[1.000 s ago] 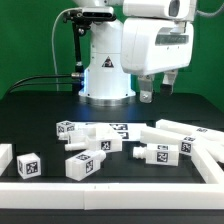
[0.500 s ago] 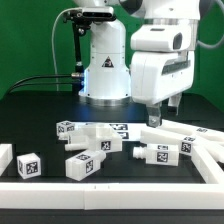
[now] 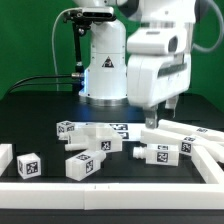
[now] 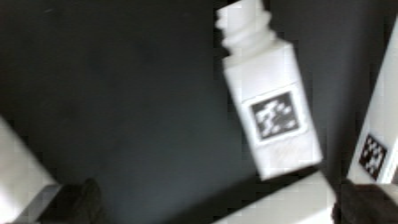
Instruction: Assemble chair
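Chair parts [image 3: 95, 137] lie loose on the bench [image 3: 40, 110] — jaws spread, empty, poised over a bar [image 4: 270, 100]; next: drop and grip it squarely.

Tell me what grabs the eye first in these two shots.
The bulky white arm fills the exterior view's upper right, low over the black table. Below it, white tagged chair parts lie scattered loose near the front edge. The wrist view is dominated by one long white part bearing a square tag.
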Controlling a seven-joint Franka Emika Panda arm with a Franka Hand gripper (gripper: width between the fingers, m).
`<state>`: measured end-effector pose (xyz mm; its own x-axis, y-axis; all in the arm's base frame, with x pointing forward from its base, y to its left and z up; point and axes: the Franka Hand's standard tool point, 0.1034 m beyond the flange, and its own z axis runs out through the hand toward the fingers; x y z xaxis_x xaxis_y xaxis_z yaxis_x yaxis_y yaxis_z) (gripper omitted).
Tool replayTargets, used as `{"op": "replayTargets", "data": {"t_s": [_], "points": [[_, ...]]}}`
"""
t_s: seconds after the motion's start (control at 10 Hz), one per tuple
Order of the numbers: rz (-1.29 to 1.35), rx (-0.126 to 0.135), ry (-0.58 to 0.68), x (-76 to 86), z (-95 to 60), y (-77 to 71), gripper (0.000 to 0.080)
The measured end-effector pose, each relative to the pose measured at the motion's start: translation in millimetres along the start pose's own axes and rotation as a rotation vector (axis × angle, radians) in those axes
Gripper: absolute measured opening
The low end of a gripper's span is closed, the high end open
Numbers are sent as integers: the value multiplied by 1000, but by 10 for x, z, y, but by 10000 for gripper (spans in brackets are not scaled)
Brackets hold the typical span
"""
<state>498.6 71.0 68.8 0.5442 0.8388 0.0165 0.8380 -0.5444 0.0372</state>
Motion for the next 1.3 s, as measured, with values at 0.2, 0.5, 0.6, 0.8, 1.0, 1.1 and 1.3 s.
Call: {"op": "replayTargets", "data": {"t_s": [0.2, 0.5, 0.6, 0.8, 1.0, 1.1, 1.3], "points": [[15, 40, -15, -57, 253, -93, 650], [14, 38, -11, -53, 273, -99, 650], [13, 39, -10, -54, 295, -110, 650], [13, 44, 8, -46, 513, -181, 650], [5, 49, 11, -71, 602, -178, 650], [3, 48, 12, -64, 599, -182, 524], [3, 49, 11, -68, 603, -185, 386]]}}
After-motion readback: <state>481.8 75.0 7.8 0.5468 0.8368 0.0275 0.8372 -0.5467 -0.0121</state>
